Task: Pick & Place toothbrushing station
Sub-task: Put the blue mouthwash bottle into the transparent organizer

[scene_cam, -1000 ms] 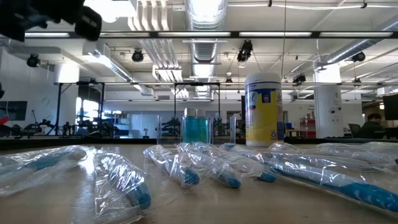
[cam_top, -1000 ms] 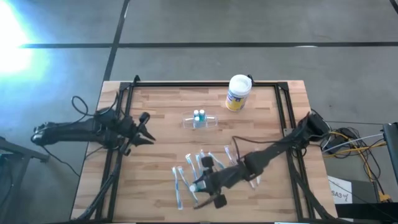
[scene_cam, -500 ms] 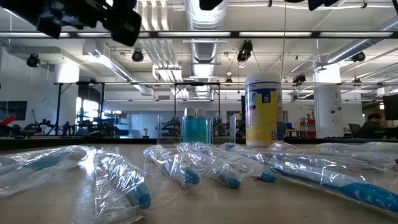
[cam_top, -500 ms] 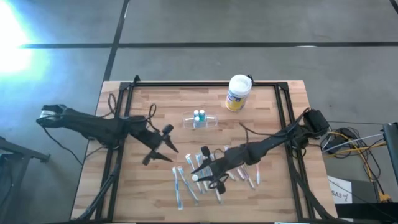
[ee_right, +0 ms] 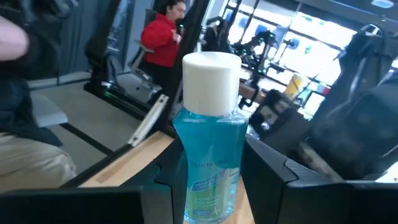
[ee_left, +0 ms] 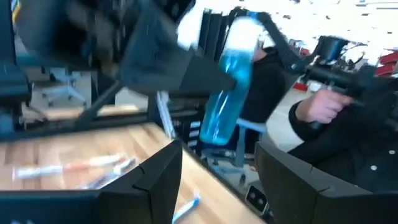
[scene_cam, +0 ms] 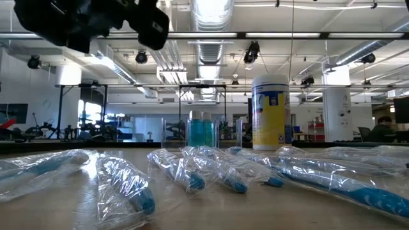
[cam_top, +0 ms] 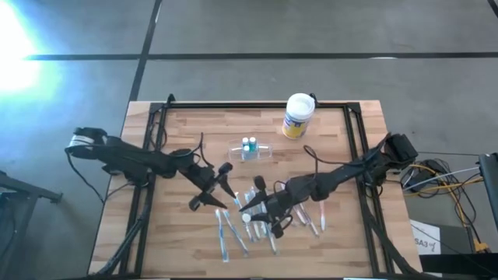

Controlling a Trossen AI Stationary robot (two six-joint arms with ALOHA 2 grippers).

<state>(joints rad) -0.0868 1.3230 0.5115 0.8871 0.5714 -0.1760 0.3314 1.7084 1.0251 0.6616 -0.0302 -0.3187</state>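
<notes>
Blue bottle (ee_right: 209, 168), white cap (ee_right: 211, 73)

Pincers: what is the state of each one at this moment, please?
Left pincer: open, holding nothing, above the wrapped toothbrushes.
Right pincer: shut on a blue mouthwash bottle with a white cap.

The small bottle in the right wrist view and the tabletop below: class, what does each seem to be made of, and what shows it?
The mouthwash bottle looks like clear glossy plastic: blue liquid shows through its wall, under a matte white cap, probably plastic. The tabletop looks like wood with a smooth finish: pale planks with grain lines.
</notes>
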